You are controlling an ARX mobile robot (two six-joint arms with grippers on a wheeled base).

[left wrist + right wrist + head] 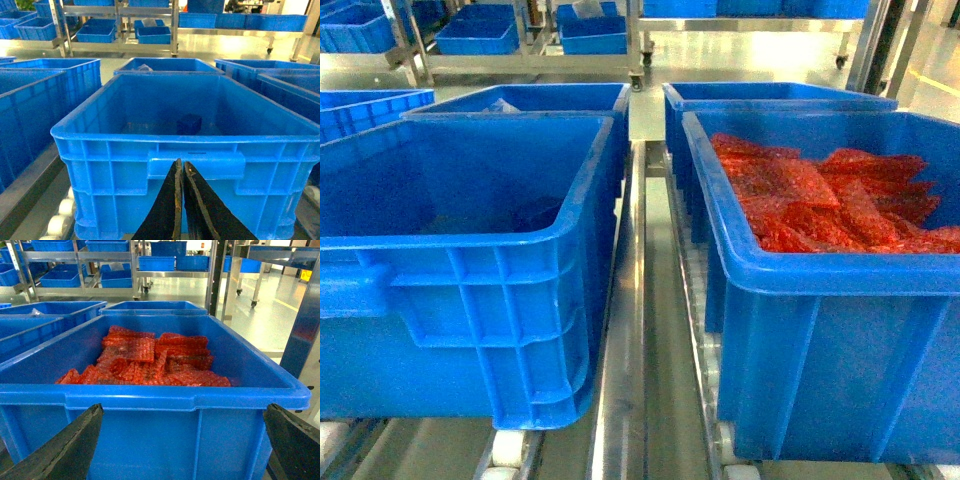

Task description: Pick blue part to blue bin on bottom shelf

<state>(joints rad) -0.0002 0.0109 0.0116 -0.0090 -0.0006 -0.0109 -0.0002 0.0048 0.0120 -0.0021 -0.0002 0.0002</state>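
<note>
So the task has basically not started yet, as far as these views show. The blue part (189, 123) is a small dark blue block sitting on the floor of the big blue crate (150, 137) in front of the left arm, a little toward 1 o'clock from the crate's middle in the left wrist view. In the head view the crate is at 9 o'clock and the part is just a dark blur inside it.

The left gripper (179, 200) hangs outside the crate's near wall, low at 6 o'clock, fingers pressed together with nothing between them. The right gripper (180, 440) is spread wide, also empty, parked before the crate of red bagged parts (145, 362), which isn't what the task wants.

Neither gripper shows up in the head view.

What's left, by the robot's situation: pretty much everything. The left arm needs to spread its fingers, go over the rim, grab the block, then carry it to a blue bin on a bottom shelf. There are racks with blue bins (152, 34) at 12 o'clock in the background, but which one is the target can't be told.
</note>
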